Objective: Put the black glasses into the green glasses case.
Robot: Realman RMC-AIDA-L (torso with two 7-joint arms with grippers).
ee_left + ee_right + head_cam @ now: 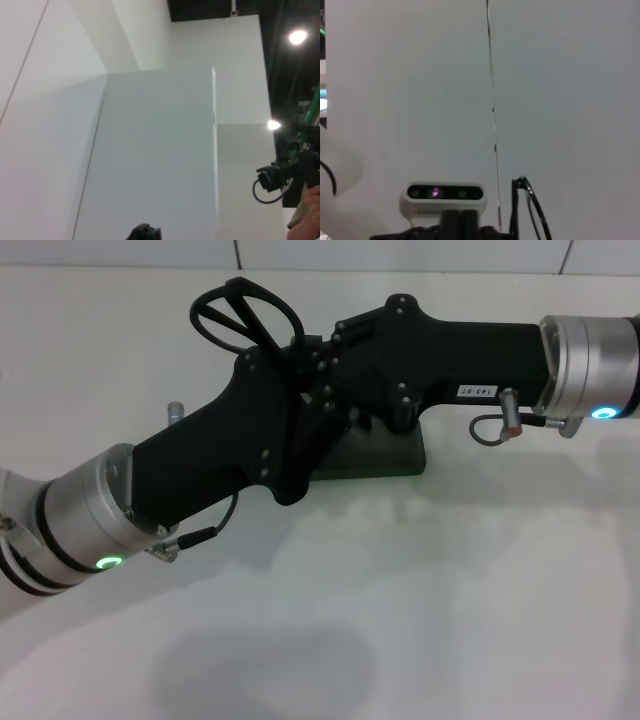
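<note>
The black glasses (243,312) are held up off the table, their oval lenses sticking out above the spot where both arms meet. My left gripper (285,368) reaches in from the lower left and my right gripper (318,348) from the right, and the two almost touch under the glasses. Which one has hold of the frame I cannot tell. In the right wrist view the glasses (530,210) stand on edge close by. The green glasses case (398,454) lies on the table below the arms, largely hidden, so whether its lid is up does not show.
The white table (480,580) runs to a tiled wall at the back. The right wrist view shows the left wrist's camera (443,193). At the edge of the left wrist view are a person's hand (305,212) and black equipment (280,175).
</note>
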